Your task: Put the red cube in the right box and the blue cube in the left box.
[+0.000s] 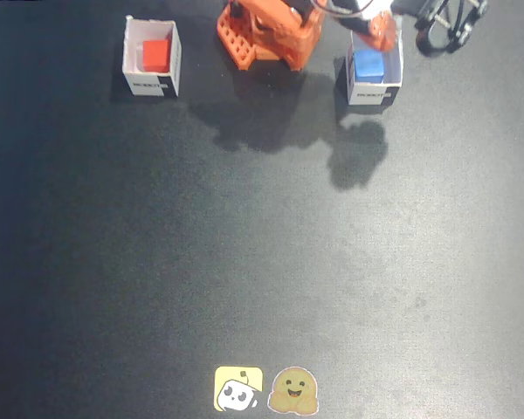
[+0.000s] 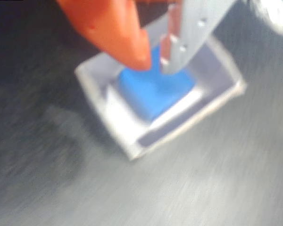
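Observation:
In the fixed view the red cube point(image 1: 155, 55) lies inside the white box point(image 1: 131, 54) at the upper left. The blue cube point(image 1: 368, 65) lies inside the white box point(image 1: 373, 92) at the upper right. My gripper point(image 1: 380, 35) hangs over the far edge of that box. The blurred wrist view looks down on the blue cube point(image 2: 153, 92) resting on the floor of its box point(image 2: 132, 148). The orange finger point(image 2: 127, 42) and the grey finger point(image 2: 188, 33) of my gripper point(image 2: 154, 62) hover above it. Only a thin slit separates their tips, and nothing is held.
The orange arm base point(image 1: 266, 35) stands between the two boxes at the back. My black wrist camera mount is near the top right corner. Two stickers point(image 1: 266, 390) lie at the near edge of the dark mat point(image 1: 244, 244).

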Controlling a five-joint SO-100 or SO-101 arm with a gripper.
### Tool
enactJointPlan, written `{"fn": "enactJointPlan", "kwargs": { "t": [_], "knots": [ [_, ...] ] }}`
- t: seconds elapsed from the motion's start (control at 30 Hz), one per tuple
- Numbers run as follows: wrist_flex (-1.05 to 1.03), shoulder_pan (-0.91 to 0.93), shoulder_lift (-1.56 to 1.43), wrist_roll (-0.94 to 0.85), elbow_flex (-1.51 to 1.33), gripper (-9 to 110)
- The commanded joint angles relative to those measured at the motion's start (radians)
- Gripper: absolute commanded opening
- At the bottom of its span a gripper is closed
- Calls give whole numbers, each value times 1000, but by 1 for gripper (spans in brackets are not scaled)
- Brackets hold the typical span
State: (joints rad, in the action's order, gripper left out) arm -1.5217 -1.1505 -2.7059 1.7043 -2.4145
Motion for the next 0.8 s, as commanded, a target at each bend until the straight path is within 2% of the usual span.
{"fn": "enactJointPlan", "kwargs": {
  "t": [0.0, 0.43, 0.77],
  "knots": [
    [44, 80, 5, 3, 23, 0],
    [255, 479, 239, -193, 77, 0],
    [324, 813, 311, -273, 55, 0]
  ]
}}
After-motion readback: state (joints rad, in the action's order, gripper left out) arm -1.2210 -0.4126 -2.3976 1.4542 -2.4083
